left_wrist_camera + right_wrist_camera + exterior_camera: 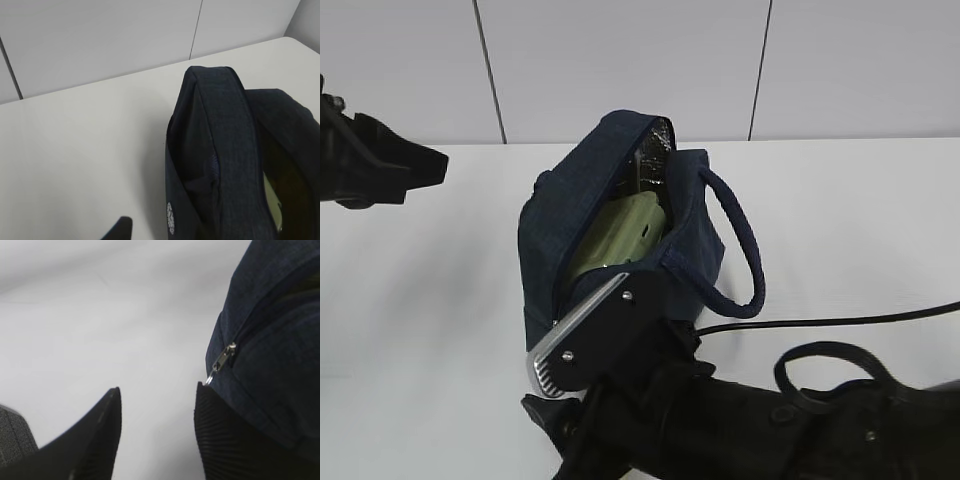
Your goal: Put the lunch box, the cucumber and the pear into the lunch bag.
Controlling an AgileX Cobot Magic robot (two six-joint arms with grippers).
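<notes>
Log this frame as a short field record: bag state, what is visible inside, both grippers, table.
lunch bag: on the table, mouth unzipped and gaping
lunch box: pale green lid visible inside the bag, tilted
cucumber, pear: not visible in any view
zipper pull: metal, hanging at the bag's end, just above one finger of the right gripper
right gripper: open, beside the bag's near end, holding nothing
left gripper: off to the left, away from the bag; open or shut unclear
table: white
</notes>
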